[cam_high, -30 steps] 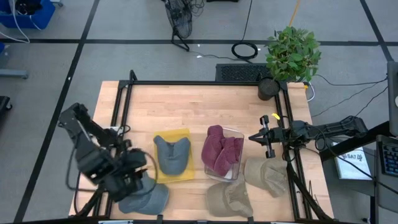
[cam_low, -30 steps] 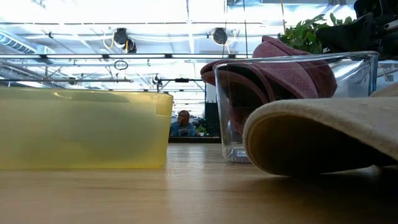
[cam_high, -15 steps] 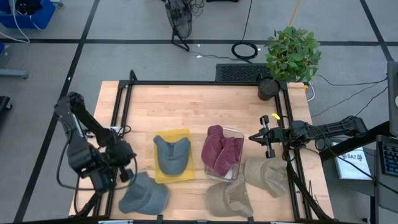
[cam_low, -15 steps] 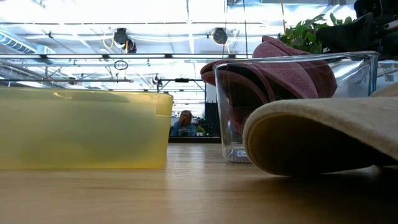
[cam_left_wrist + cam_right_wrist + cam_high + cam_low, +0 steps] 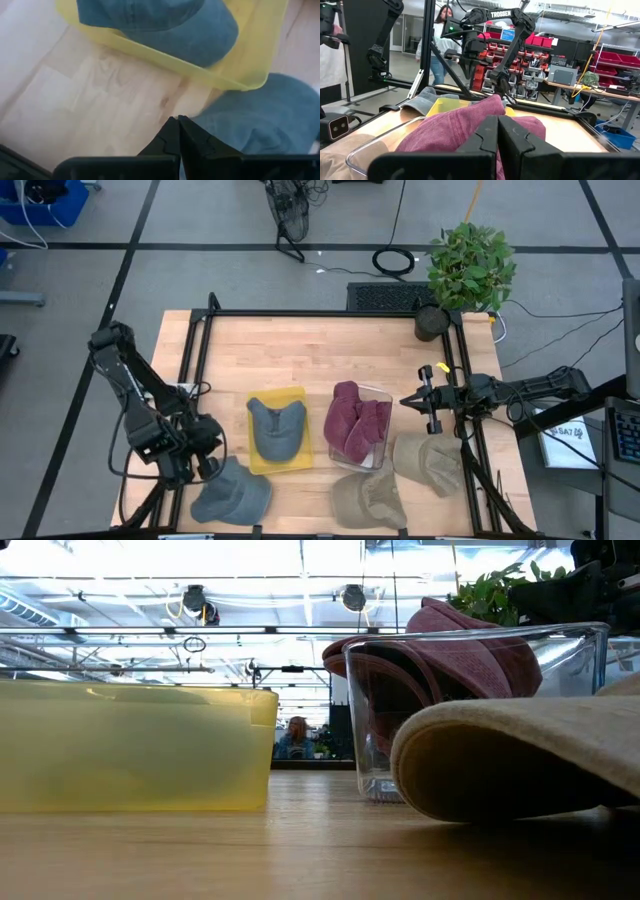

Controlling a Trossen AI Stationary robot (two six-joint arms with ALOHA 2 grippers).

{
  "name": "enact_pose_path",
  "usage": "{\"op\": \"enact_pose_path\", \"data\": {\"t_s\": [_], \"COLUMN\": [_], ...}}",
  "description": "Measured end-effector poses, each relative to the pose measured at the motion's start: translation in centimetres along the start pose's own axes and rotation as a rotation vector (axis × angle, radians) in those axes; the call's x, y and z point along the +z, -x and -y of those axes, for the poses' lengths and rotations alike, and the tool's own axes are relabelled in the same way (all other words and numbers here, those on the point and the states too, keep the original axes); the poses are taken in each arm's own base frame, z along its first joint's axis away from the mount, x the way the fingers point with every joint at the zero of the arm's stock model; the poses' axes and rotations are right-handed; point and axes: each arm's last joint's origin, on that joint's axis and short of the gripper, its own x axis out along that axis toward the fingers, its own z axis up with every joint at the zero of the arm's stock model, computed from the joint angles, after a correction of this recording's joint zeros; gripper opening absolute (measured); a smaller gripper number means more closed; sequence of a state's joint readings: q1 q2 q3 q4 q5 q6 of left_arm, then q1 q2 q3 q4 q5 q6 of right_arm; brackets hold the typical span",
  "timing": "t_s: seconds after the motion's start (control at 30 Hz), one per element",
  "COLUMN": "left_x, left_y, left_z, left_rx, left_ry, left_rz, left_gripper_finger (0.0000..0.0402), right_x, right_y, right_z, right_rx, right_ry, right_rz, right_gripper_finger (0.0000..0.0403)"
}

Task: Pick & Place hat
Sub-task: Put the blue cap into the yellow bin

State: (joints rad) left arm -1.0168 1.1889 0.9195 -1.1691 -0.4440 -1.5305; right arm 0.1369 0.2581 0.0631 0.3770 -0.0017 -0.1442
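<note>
Just beside the left end effector (image 5: 203,461), whose fingers are pressed together and empty, lies a soft blue-grey hat (image 5: 233,493) on the surface (image 5: 300,345). Beyond it, a yellow tray (image 5: 297,455) holds another blue hat (image 5: 275,427). The right end effector (image 5: 424,401), closed, hovers beside a clear bin (image 5: 382,394).

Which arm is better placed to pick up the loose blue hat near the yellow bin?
Left. The left pincer, fingers shut, hangs right beside the loose blue hat at the table's near left. The right pincer, also shut, waits across the table by the clear bin.
</note>
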Motion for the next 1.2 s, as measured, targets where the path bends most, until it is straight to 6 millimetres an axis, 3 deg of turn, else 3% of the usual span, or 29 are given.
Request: {"op": "enact_pose_path", "data": {"t_s": [0.13,0.37,0.57,0.77,1.0,1.2], "left_x": [-0.2,-1.1,-2.1,-3.3,-4.0,-4.0], "left_y": [0.0,-0.7,-2.5,-3.8,-4.2,-4.3], "left_z": [0.7,4.7,5.7,6.2,8.3,8.2], "left_rx": [-0.063,-0.302,-0.236,-0.17,-0.285,-0.256], "left_ry": [0.073,0.029,0.049,0.115,0.29,0.356], "left_rz": [-0.012,-0.021,-0.088,-0.163,-0.324,-0.425], "left_gripper_finger": [0.0015,0.001,0.001,0.0057,0.0122,0.019], "right_x": [0.0,0.0,0.0,0.0,-0.2,-0.1], "right_y": [0.0,0.0,0.0,0.0,0.0,0.0], "right_z": [0.0,0.0,0.0,0.0,0.0,0.0], "right_rx": [0.0,0.001,0.0,0.0,0.003,0.004], "right_ry": [0.0,-0.001,0.0,0.022,-0.006,-0.077], "right_rz": [0.0,-0.003,-0.003,-0.002,-0.017,-0.015], "right_gripper_finger": [0.0,0.0,0.0,0.0,0.0,0.0]}}
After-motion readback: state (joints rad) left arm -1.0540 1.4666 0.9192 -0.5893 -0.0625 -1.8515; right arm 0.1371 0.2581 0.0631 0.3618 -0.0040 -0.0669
